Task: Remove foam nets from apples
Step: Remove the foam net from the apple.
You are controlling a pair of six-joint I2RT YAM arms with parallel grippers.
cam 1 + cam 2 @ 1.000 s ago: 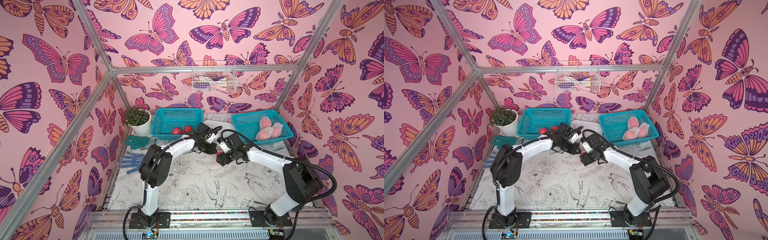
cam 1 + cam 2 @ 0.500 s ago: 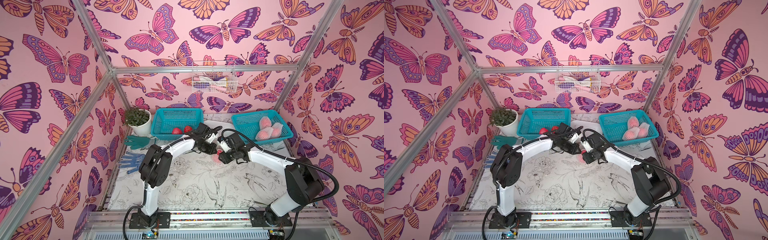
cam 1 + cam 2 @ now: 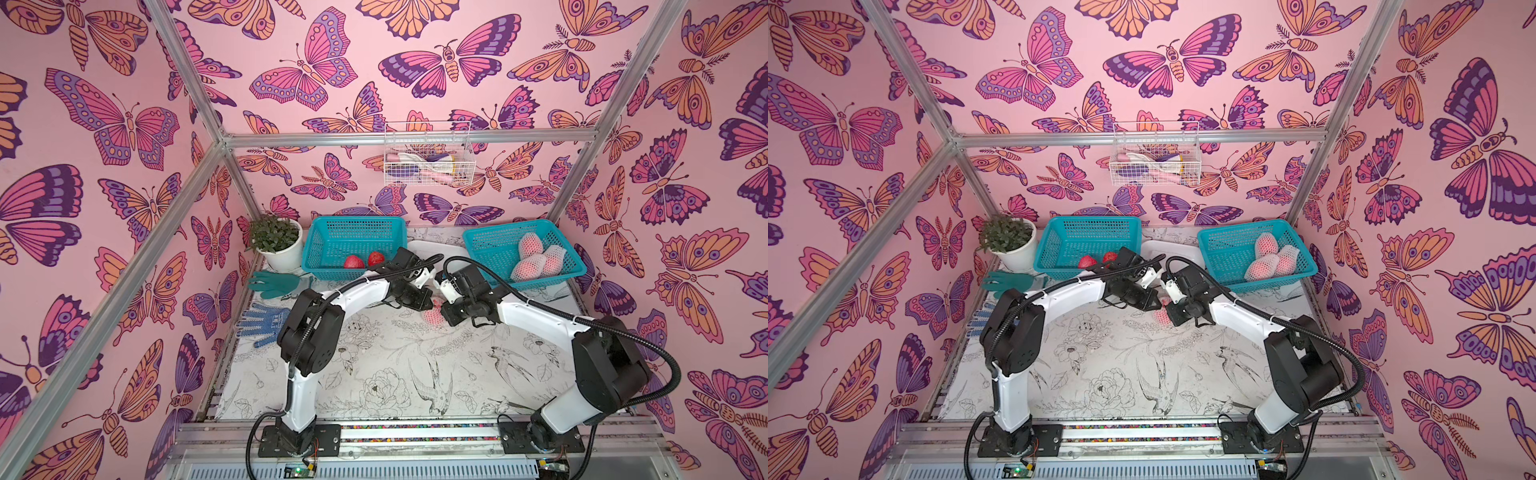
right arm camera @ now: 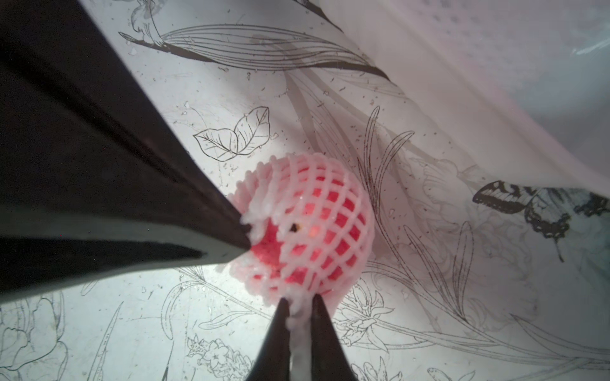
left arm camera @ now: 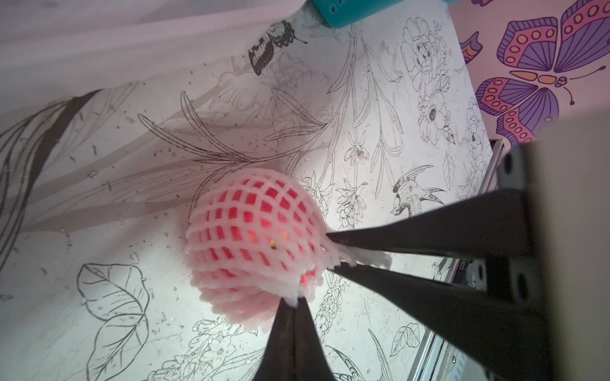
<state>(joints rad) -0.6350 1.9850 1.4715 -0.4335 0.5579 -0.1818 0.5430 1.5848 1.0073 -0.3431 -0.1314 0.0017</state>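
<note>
One apple (image 4: 269, 247) wrapped in a white foam net (image 4: 317, 211) sits on the printed table cover between my two grippers, seen in both top views (image 3: 432, 319) (image 3: 1160, 318). My left gripper (image 5: 294, 301) is shut on a pinch of the net's edge (image 5: 297, 293). From the opposite side my right gripper (image 4: 298, 301) is shut on another strip of the net. Bare red skin shows through the net's opening by the left fingertips (image 4: 244, 237). Three netted apples (image 3: 536, 262) lie in the right teal basket (image 3: 490, 249). Two bare apples (image 3: 353, 262) lie in the left basket (image 3: 353, 232).
A white tub (image 3: 430, 249) stands between the baskets, just behind the grippers. A potted plant (image 3: 276, 241), a green glove (image 3: 272, 284) and a blue glove (image 3: 262, 324) lie at the left edge. A wire basket (image 3: 428, 166) hangs on the back wall.
My right gripper has gone from open to shut, closing on the foam net beside the apple. The left gripper has stayed shut on the net in the same place.
</note>
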